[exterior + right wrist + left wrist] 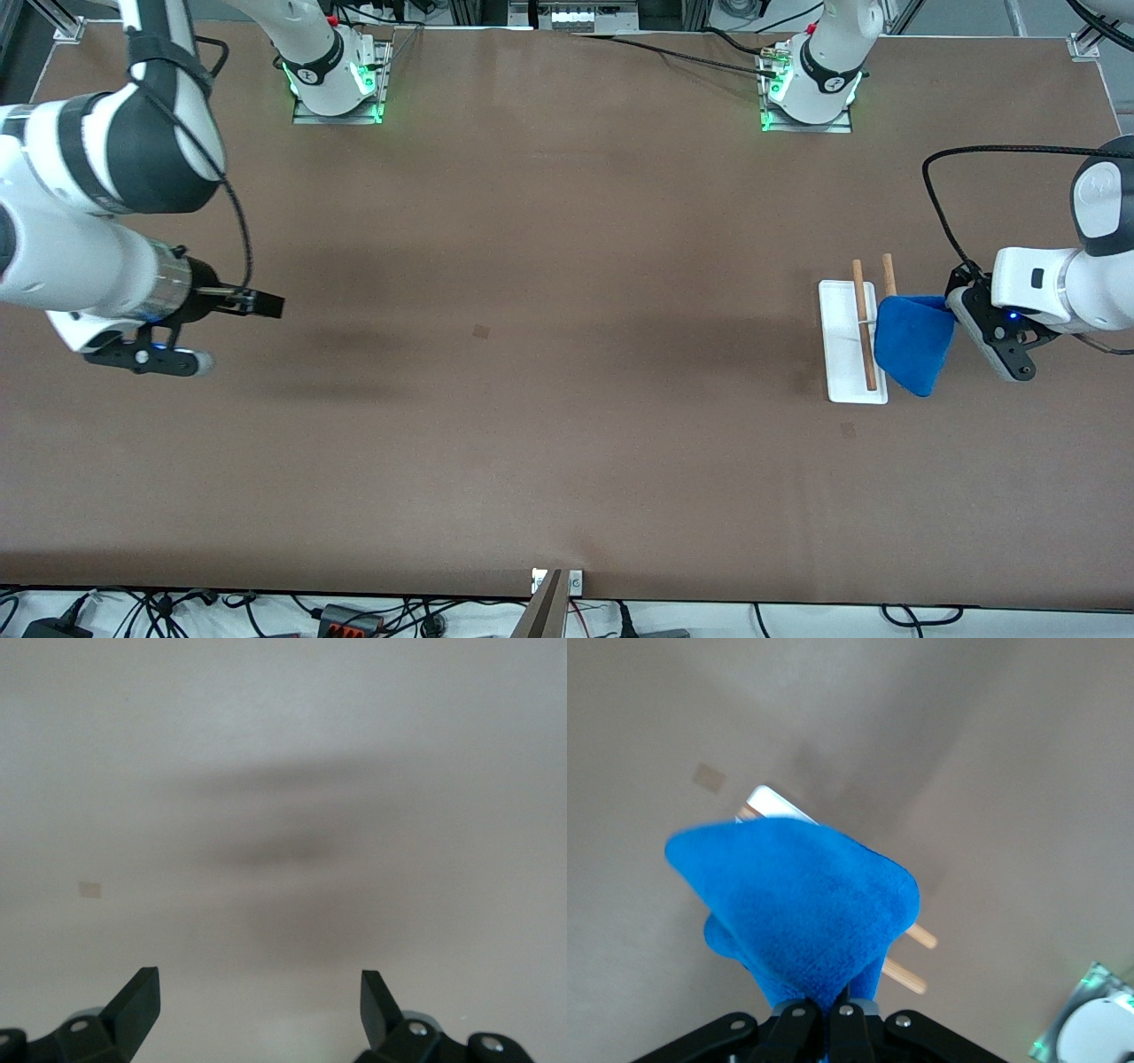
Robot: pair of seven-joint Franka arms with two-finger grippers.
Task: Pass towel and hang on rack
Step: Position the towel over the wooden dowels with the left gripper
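Towel (912,341) in left tool (955,312), over rack (850,354)

Even, fairly bright light falls from overhead onto the brown table (549,266), with no hard glare on it. Soft, smeared shadows lie under the arms; the broadest spreads across the table's middle. Green lamps glow at both arm bases near 12 o'clock. In the left wrist view the blue towel (806,904) is sharp at its centre but blurred along its 9 o'clock edge. The right wrist view looks washed out and pale, with a hazy dark shadow across the middle.
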